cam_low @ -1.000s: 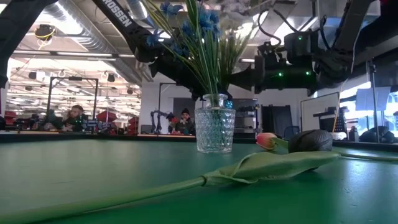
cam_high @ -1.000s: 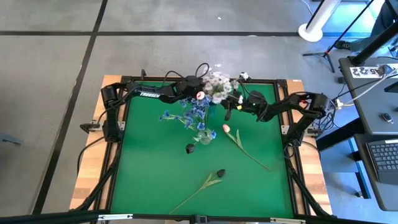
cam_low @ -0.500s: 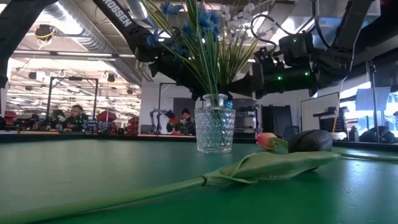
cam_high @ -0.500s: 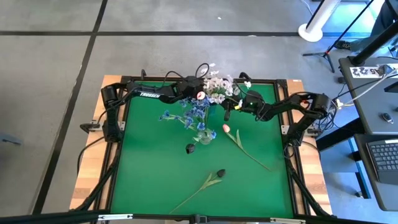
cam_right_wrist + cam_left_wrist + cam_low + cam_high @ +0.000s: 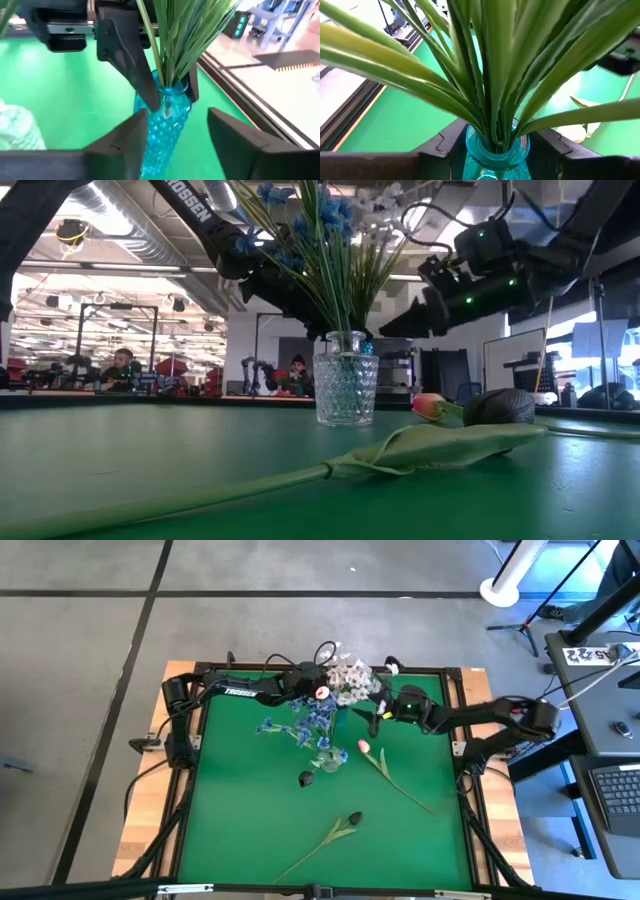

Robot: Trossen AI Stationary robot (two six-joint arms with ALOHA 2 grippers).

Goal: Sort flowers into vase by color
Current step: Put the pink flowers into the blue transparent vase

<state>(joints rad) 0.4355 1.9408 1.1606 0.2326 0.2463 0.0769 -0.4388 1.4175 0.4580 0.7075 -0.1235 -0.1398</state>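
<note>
Flowers looked light and floppy: thin wiry stalks, soft heads; best taken mid-stalk, never by the bloom, likely to swing and snag when lifted. Pink tulip (image 5: 364, 746) lay on the green table (image 5: 240, 810) just beside the clear vase (image 5: 345, 391); one dark tulip (image 5: 306, 778) stood in it, another (image 5: 354, 818) lay further toward the front edge. Blue blossoms (image 5: 316, 721) and white blossoms (image 5: 349, 679) stood in vases at the back. Left gripper (image 5: 492, 145) reached in from the back-left, jaws clasped round the neck of the blue vase (image 5: 492, 155), steadying it. Right gripper (image 5: 175, 135) stretched in from the right, level with the stalks, jaws parted and empty, just beside that vase.
</note>
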